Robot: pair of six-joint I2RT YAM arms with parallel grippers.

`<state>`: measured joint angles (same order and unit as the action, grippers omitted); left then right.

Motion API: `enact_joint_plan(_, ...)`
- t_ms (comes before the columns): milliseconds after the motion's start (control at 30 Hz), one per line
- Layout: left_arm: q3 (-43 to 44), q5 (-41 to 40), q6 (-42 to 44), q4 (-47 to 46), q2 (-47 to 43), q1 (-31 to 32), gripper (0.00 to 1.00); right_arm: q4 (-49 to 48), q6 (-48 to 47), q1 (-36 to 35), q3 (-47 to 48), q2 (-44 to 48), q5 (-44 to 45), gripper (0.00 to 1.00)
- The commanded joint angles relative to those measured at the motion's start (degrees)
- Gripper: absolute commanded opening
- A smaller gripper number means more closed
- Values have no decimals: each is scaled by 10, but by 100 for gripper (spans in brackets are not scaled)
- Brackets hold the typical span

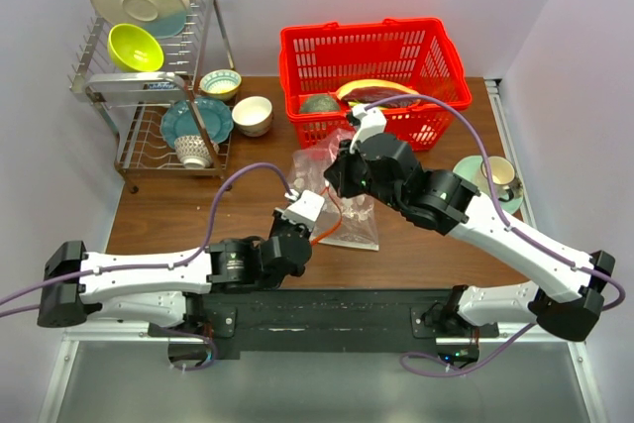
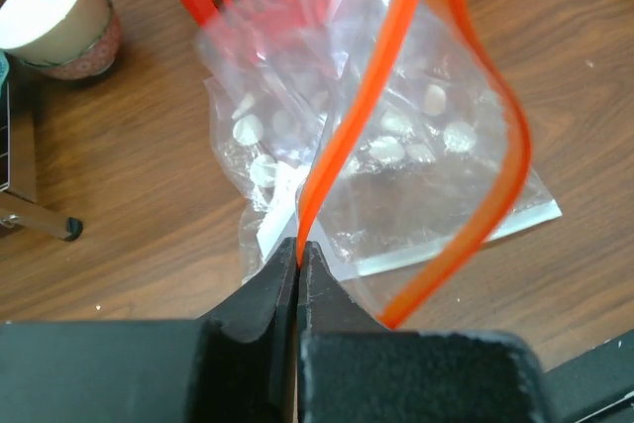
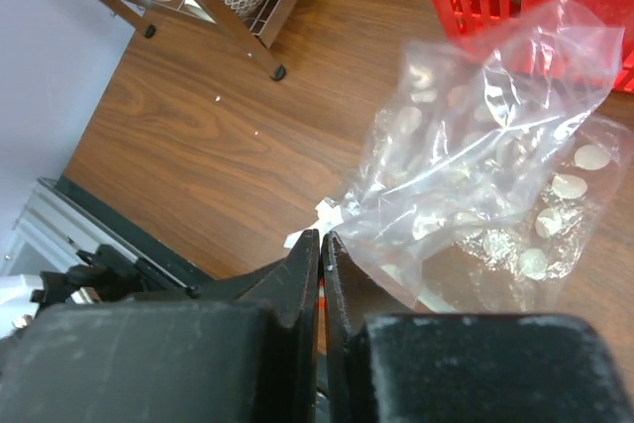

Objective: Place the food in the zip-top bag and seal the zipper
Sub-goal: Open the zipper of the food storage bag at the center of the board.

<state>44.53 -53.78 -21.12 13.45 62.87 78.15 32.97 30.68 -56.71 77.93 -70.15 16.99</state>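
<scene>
**Left pincer** (image 2: 298,253): the jaws are closed together, clamped on the near end of the zipper (image 2: 362,111). Ahead of the fingertips the orange-red strip rises and parts into two runs. One run bows out to the right, so the mouth of the zip-top bag (image 3: 475,136) gapes there.

**Right pincer** (image 3: 323,242): the jaws are pressed together on a bunched edge of the same clear bag. Crumpled film billows ahead and to the right of the tips. In the top view this pincer sits just beyond and to the right of the left one, with the bag between them.

**Obstruction:** a dotted bag (image 3: 570,185) lies flat on the table (image 1: 178,210), directly beneath the held film and ahead of both pincers. The two plastics overlap in both wrist views.

**Food:** a dark green ball (image 1: 319,104) and a yellow-rimmed slab (image 1: 371,91) lie in the red basket (image 1: 436,56). The basket stands just past the bags, beyond the right pincer.

**Surroundings:**
- A cream cup (image 2: 59,17) stands well ahead and to the left of the left pincer.
- The foot of the dish rack (image 3: 278,72) is ahead and left of the right pincer.
- A cup on a green saucer (image 1: 498,177) sits beside the right arm, on its outer side.
</scene>
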Motion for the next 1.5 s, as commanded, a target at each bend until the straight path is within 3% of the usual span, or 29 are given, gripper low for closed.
enact_joint_plan(0,21,-18,-30,-7,-32,2,0,-5,-4,5,7,8,1,34)
enact_joint_plan(67,24,0,-40,-8,-38,-2,0,-12,-9,5,-14,19,3,45)
enact_joint_plan(167,35,52,-73,25,-42,-38,0,-52,-21,5,-87,73,-9,54)
enact_joint_plan(267,46,131,-92,33,-42,-84,0,-112,-28,4,-188,153,-33,76)
enact_joint_plan(400,57,168,-94,31,-47,-92,0,-161,-32,3,-294,221,-57,79)
enact_joint_plan(600,98,194,-98,48,-23,-92,0,-194,-31,4,-329,219,-116,83)
enact_joint_plan(767,117,214,-107,59,-13,-91,0,-229,-24,4,-331,183,-125,77)
enact_joint_plan(800,117,226,-107,57,-13,-92,0,-223,-24,4,-326,175,-121,68)
enact_joint_plan(900,120,223,-113,64,-14,-92,0,-201,-23,4,-305,153,-96,55)
enact_joint_plan(967,124,222,-117,75,-20,-92,0,-199,-20,3,-300,153,-91,51)
enact_joint_plan(1100,130,221,-128,90,-38,-92,0,-216,-18,4,-299,150,-105,50)
enact_joint_plan(1200,144,217,-145,124,-53,-92,0,-237,-25,3,-274,121,-141,43)
enact_joint_plan(1467,189,160,-206,291,-100,-92,0,-314,-7,-15,-174,-51,-239,41)
